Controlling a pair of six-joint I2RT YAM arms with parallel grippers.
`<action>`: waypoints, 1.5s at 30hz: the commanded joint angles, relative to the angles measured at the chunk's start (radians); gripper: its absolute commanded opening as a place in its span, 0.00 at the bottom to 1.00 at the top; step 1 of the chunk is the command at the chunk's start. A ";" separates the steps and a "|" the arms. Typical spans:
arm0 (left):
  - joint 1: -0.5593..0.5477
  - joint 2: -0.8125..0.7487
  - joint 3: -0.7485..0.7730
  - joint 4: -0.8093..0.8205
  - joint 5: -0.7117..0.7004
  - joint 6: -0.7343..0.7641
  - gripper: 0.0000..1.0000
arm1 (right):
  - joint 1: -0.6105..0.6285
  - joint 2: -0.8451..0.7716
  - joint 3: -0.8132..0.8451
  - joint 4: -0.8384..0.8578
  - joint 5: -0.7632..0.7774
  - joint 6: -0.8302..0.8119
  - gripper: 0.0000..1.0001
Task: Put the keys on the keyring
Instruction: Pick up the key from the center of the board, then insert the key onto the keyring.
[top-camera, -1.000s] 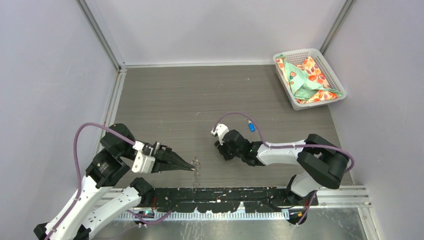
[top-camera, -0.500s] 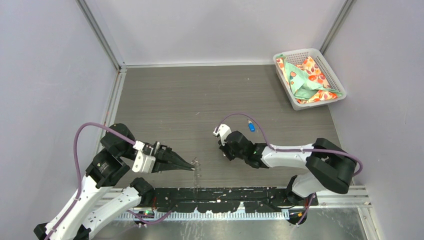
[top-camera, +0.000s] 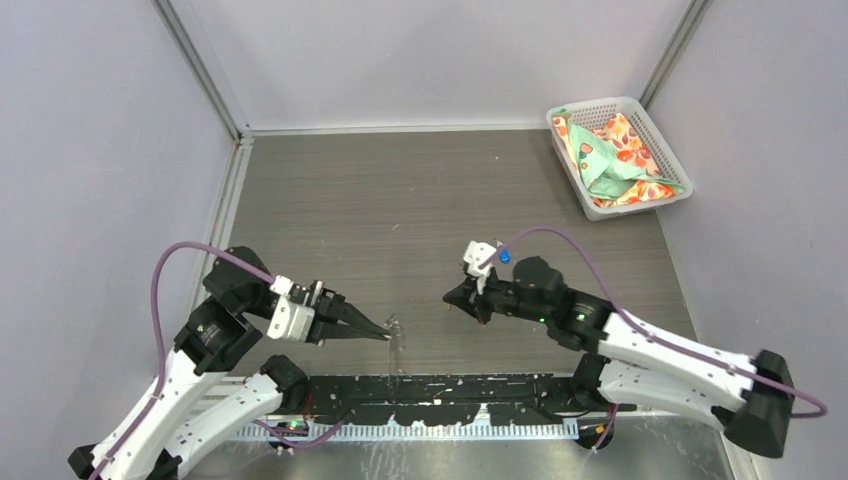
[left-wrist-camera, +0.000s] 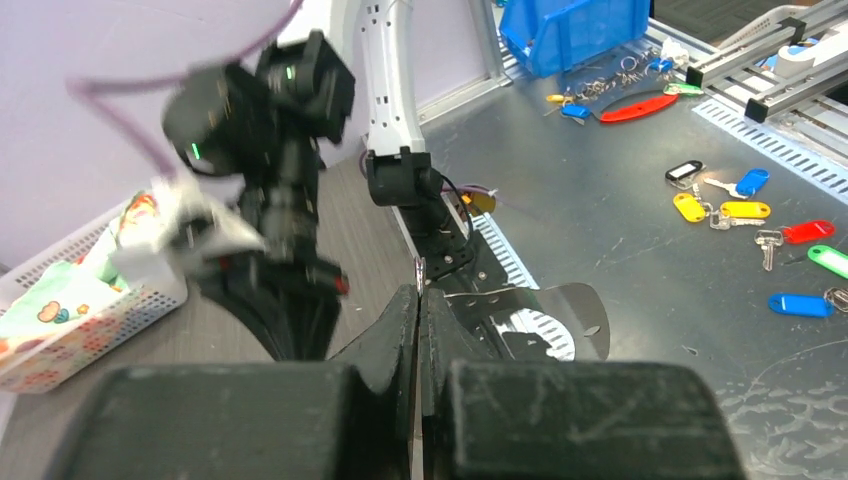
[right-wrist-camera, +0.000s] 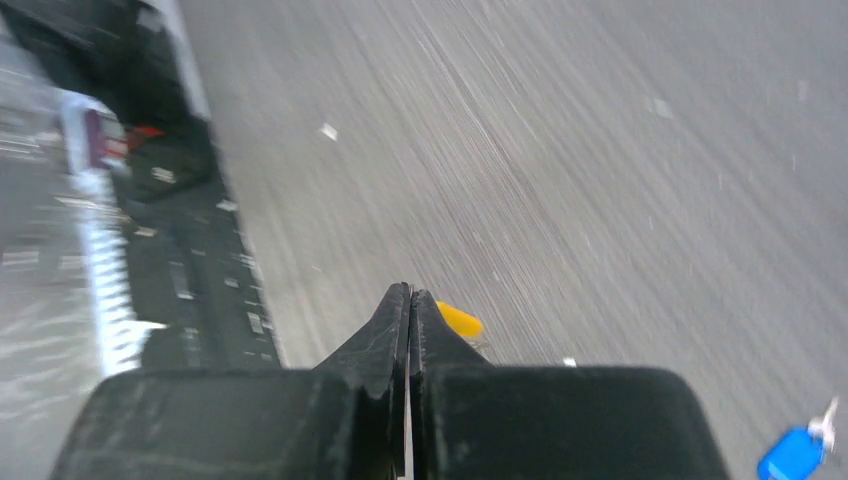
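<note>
Keyring (top-camera: 396, 333) gripped by left tool (left-wrist-camera: 418, 290), nothing gripped by right tool (right-wrist-camera: 410, 290)

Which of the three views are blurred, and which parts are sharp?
Right wrist view: the table is smeared into streaks; the right gripper and the yellow key seen beside its tip are sharp. Left wrist view: the right arm is blurred; the left gripper is crisp. Top view: sharp, evenly lit.

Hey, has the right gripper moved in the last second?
Yes. The right gripper has swung: its wrist end has shifted right, closer to the blue key, which has not moved.
</note>
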 joint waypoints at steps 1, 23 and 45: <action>-0.001 0.025 -0.018 0.100 0.030 -0.089 0.00 | 0.004 -0.171 0.119 -0.152 -0.276 -0.073 0.01; -0.001 0.159 0.041 0.212 0.179 -0.188 0.00 | 0.008 0.095 0.722 -0.532 -0.867 -0.447 0.01; -0.003 0.194 0.095 0.405 0.095 -0.330 0.00 | 0.195 0.007 0.486 -0.071 -0.435 -0.522 0.01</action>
